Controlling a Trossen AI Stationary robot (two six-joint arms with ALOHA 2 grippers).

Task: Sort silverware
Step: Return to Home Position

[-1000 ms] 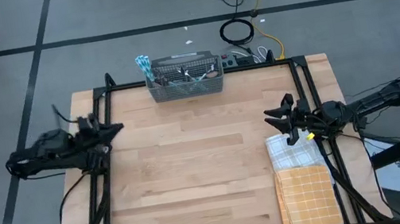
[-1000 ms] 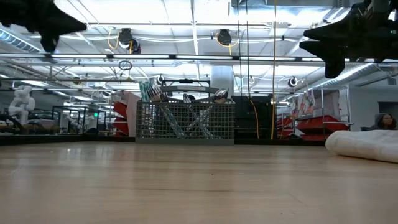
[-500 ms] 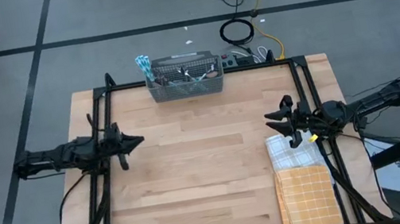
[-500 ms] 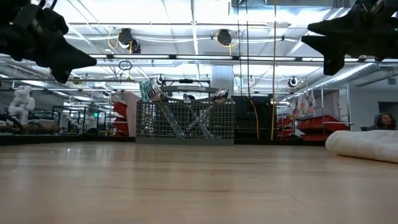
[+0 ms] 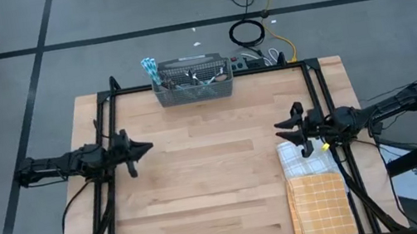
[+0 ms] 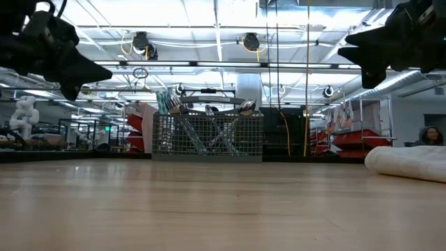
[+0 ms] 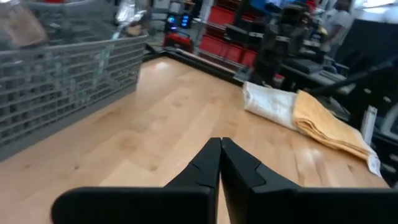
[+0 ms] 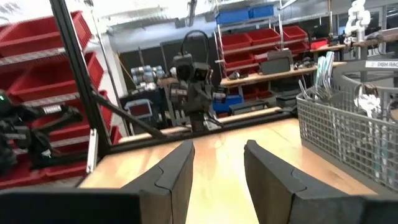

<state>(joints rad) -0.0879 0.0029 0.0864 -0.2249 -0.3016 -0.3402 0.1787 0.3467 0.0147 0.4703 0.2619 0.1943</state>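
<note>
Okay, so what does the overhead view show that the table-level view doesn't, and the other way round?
Only the high view shows the orange cloth next to the white towel, and the cables on the floor. Only the low view shows the ceiling lights, red shelving and a person at far right. Both show the mesh basket holding the silverware, the white towel, and the left gripper and right gripper above the table.
</note>
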